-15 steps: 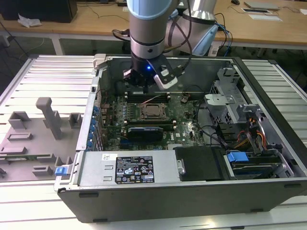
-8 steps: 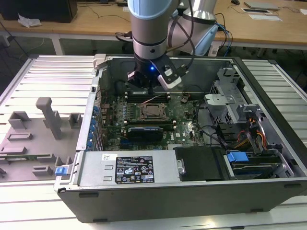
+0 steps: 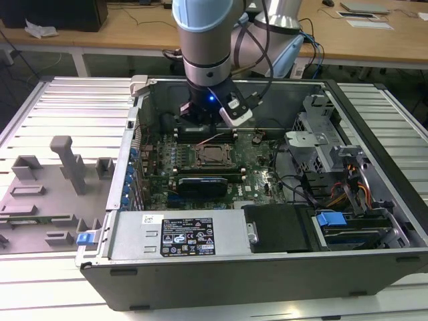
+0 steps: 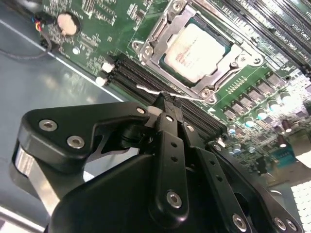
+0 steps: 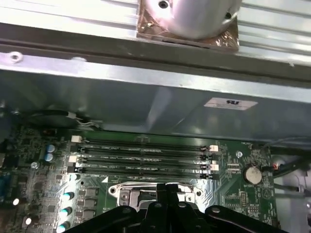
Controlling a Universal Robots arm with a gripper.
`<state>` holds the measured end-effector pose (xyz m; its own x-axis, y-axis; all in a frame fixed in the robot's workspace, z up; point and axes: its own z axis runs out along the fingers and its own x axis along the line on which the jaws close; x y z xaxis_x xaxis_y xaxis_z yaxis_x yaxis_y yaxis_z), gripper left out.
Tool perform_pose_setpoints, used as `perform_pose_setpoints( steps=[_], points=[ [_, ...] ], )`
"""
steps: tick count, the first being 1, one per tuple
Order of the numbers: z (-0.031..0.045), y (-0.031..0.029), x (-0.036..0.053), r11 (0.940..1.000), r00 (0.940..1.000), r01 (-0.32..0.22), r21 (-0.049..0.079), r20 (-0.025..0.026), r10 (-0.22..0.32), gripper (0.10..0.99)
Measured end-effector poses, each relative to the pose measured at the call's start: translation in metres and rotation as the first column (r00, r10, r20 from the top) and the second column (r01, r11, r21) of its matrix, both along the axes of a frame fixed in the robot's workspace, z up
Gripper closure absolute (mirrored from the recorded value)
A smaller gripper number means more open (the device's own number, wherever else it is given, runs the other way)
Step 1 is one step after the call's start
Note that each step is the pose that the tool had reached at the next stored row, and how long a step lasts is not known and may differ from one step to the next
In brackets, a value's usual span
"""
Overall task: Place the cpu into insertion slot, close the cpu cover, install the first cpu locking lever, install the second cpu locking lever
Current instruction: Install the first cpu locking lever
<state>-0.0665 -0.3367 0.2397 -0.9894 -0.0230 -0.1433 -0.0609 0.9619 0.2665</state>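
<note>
One thin silvery wire lever (image 4: 148, 90) sits just by your black gripper (image 4: 165, 101), fingers pinched together, so press it slowly beside the silvery square cpu cover (image 4: 156, 39).

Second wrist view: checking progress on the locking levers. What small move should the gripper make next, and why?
Probably push the shut gripper against the lever at its tip: the cpu sits under the closed cpu cover, and the lever looks unhooked.

First wrist view: the gripper (image 5: 166, 187) hides most of the socket (image 5: 127, 194). Second wrist view: the gripper body is cut by the frame edge; whether its tips touch the lever (image 4: 146, 89) cannot be told. Exterior view: the arm (image 3: 207, 40) is cut off; one raised lever shows as a thin light line just below the gripper.
</note>
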Motion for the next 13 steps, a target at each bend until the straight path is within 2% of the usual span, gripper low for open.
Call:
perform_pose_setpoints(
  steps=[5, 9, 13],
  points=[
    [-0.0066, 0.0054, -0.0004, 0.9998, 0.9998, 0.021, -0.004, 0.0001, -0.021, 0.980],
    [-0.0120, 0.0128, -0.0005, 0.9994, 0.9997, 0.024, -0.023, 0.0006, -0.024, 0.980],
    [-0.0156, 0.0167, -0.0008, 0.9993, 0.9997, 0.024, -0.028, 0.0047, -0.024, 0.980]
  ],
)
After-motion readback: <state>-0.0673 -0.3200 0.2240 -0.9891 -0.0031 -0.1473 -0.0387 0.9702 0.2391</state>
